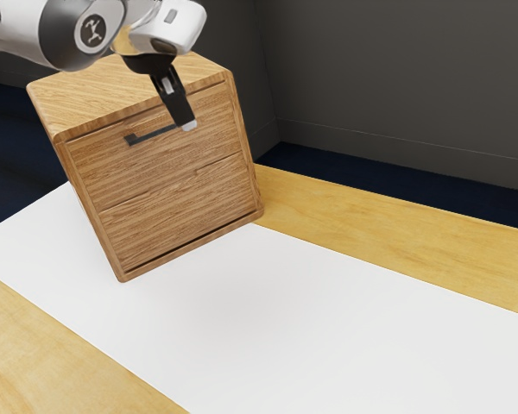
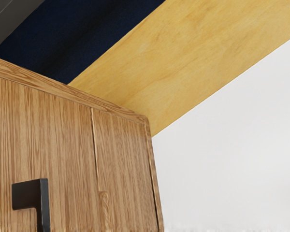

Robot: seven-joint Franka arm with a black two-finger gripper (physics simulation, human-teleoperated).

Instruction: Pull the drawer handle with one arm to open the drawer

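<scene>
On the white tabletop point(image 1: 268, 319), toward ten o'clock in the exterior view, the wooden cabinet point(image 1: 95, 90) stood with its top drawer point(image 1: 190, 151) apparently flush and unopened. The step in hand looked like the approach to the grasp. The jaws hung at the three o'clock end of the dark drawer handle point(image 1: 151, 134); whether they were open or clamped could not be told. Next would come a firm grip, then a straight outward pull. The arm point(image 1: 78, 30) reached in from eleven o'clock, sloping toward five.

Jaws sit at one end of the dark handle point(image 1: 152, 134) on the upper drawer point(image 1: 186, 162)
</scene>
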